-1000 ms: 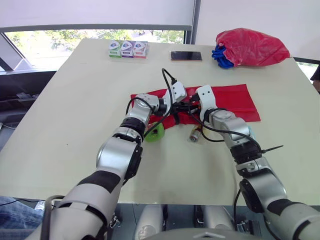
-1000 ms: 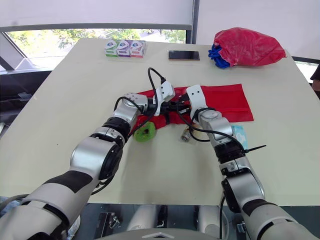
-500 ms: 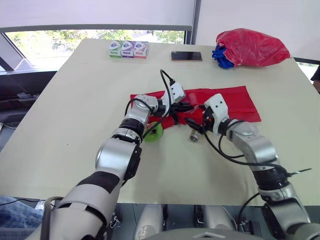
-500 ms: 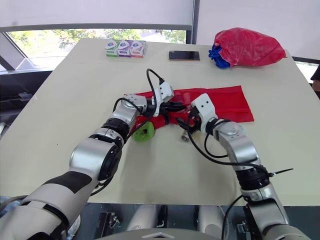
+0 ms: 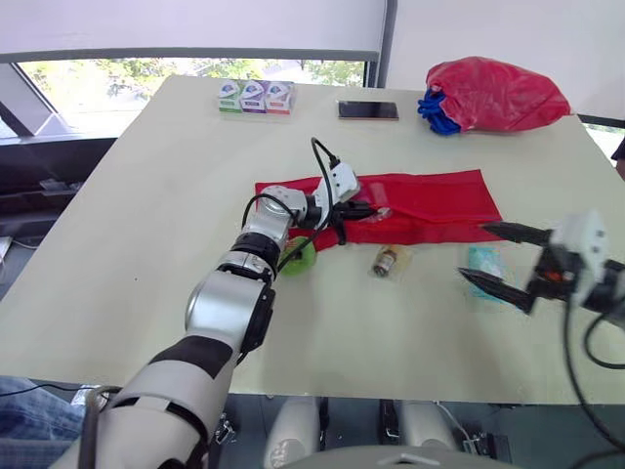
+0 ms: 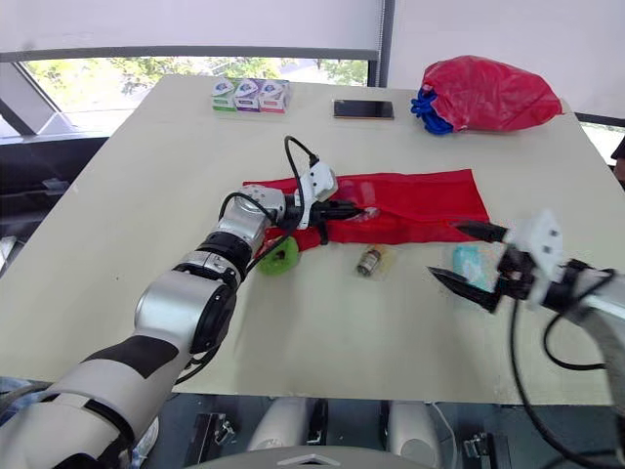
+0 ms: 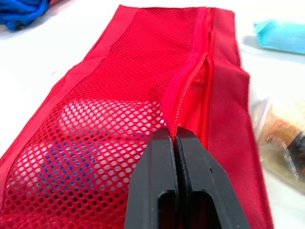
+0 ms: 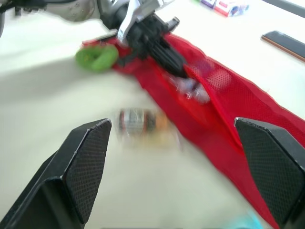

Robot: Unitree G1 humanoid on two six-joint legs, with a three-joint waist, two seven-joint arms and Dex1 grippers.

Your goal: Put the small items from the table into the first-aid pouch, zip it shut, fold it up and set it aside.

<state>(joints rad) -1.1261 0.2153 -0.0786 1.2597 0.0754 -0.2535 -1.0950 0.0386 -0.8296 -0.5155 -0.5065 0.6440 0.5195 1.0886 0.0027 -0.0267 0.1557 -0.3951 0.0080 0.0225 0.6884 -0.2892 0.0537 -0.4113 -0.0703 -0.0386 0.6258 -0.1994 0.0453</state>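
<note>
Left eye view: right gripper (image 5: 472, 251), spread and empty, has swung from the red mesh pouch (image 5: 439, 200) out to the right; left gripper (image 5: 369, 208) keeps pinching the pouch mouth.

The left arm is lying stretched toward the table's middle, its gripper (image 5: 365, 208) pinching the first-aid pouch (image 5: 439, 200); the right gripper (image 5: 473, 251) is hovering near right, fingers spread wide.
</note>
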